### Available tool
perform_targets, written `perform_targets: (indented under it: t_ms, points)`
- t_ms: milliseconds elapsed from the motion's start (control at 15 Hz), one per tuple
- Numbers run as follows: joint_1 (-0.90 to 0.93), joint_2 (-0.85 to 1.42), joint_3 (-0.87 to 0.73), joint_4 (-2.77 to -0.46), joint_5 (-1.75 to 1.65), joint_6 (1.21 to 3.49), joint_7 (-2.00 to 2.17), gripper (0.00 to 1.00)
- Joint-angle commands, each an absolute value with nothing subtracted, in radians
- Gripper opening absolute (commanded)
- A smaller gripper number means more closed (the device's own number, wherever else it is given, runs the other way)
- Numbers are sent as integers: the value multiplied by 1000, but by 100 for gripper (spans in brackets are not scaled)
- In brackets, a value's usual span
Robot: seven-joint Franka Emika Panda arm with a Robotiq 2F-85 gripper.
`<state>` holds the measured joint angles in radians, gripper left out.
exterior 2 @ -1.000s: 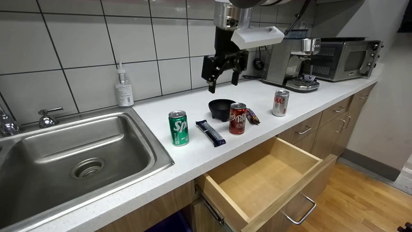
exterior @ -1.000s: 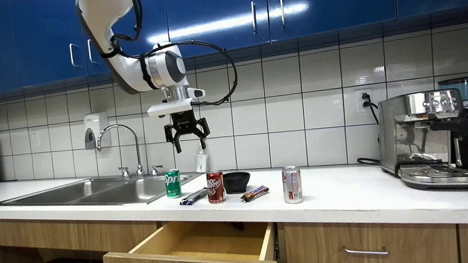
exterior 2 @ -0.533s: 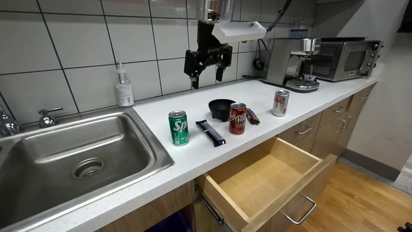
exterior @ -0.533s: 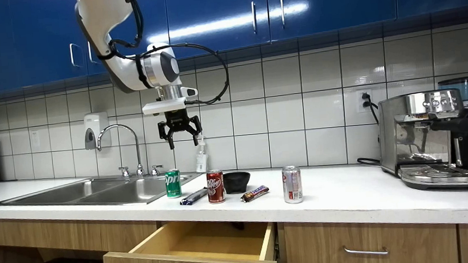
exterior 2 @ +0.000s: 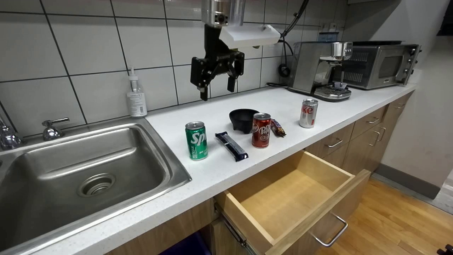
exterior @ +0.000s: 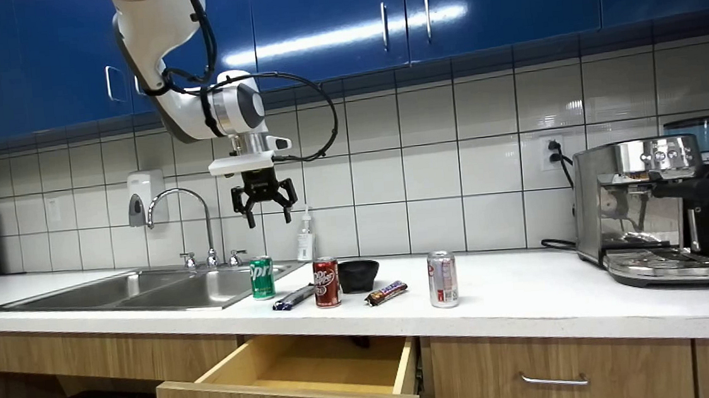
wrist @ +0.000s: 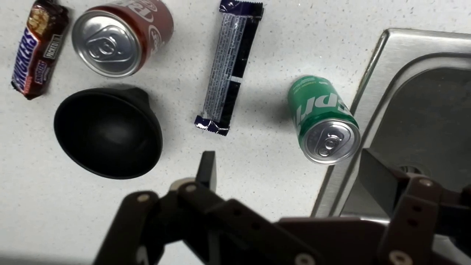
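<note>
My gripper (exterior: pixel 269 219) hangs in the air above the counter, open, with nothing between its fingers. A green Sprite can (exterior 2: pixel 196 141) stands upright below it at the sink's edge. In the wrist view the can (wrist: pixel 318 99) lies ahead of the gap between the fingertips, nearer the right one, not touched. Left of it lies a dark wrapped bar (wrist: pixel 232 62), and farther left a black bowl (wrist: pixel 106 132). A red Dr Pepper can (wrist: pixel 154 22) and a Snickers bar (wrist: pixel 36 51) are beside the bowl. A silver Coke can (exterior 2: pixel 308 113) stands farther along the counter.
A steel sink (exterior 2: pixel 178 173) adjoins the counter, with a soap bottle (exterior 2: pixel 137 101) behind it. Below the counter's front edge a wooden drawer (exterior 2: pixel 283 198) is pulled out. An espresso machine (exterior: pixel 646 201) and a microwave (exterior 2: pixel 375 67) stand farther along. Blue cabinets (exterior: pixel 327 11) hang overhead.
The gripper has travelled leftward in both exterior views, rising slightly and then dipping a little. Its jaws have stayed open. Cans, bars, bowl and drawer have not moved.
</note>
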<state>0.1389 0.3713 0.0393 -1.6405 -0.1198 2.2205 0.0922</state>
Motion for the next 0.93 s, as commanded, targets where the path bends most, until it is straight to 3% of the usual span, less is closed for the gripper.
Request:
perform_targets:
  t_ms: [0,867]
  points:
    - [136,372,43,-1638,-121,2217,93,100]
    - [158,389,29,-1629,-168,2244,138,100]
